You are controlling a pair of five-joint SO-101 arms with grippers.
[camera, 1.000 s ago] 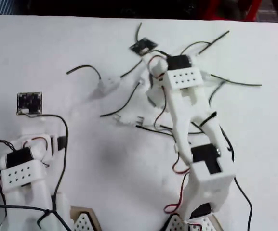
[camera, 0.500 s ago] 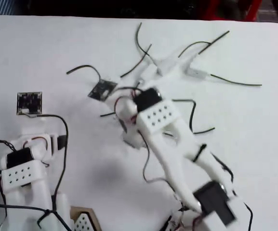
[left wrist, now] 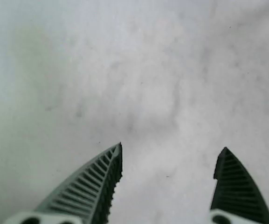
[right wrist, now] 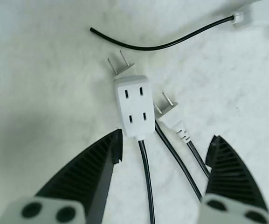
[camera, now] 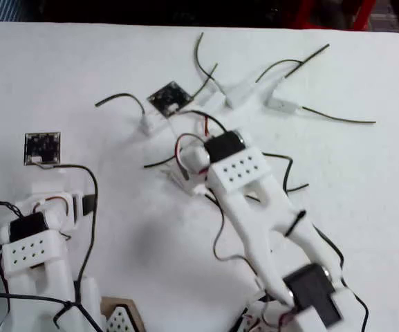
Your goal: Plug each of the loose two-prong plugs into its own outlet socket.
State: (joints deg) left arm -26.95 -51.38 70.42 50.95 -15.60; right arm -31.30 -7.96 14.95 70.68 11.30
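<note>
Hovering low over the middle of the surface [camera: 81, 69], the right claw [right wrist: 167, 140] is released, its ribbed fingers spread wide with a white outlet block [right wrist: 133, 105] and a white two-prong plug [right wrist: 170, 115] lying between them. The plug lies just beside the block, its prongs angled alongside it, not into any slot, and both black leads run back under the claw. In the high view this pair sits at about nine o'clock of the right wrist, while other loose plugs [camera: 237, 93] lie toward twelve and one o'clock, well apart, and a stray black cord [right wrist: 162, 45] curves just beyond the block's own prongs. The left claw [left wrist: 172, 149] is released too, empty over bare surface, down at the seven o'clock corner. The step in hand looks like picking up the near plug. It would go best if the claw closes on the plug's moulded body, not on the lead or the prongs, leaving the prongs free and square to one slot pair. The block looks light and likely to slide when pushed, so bracing it with the left claw would probably help.
</note>
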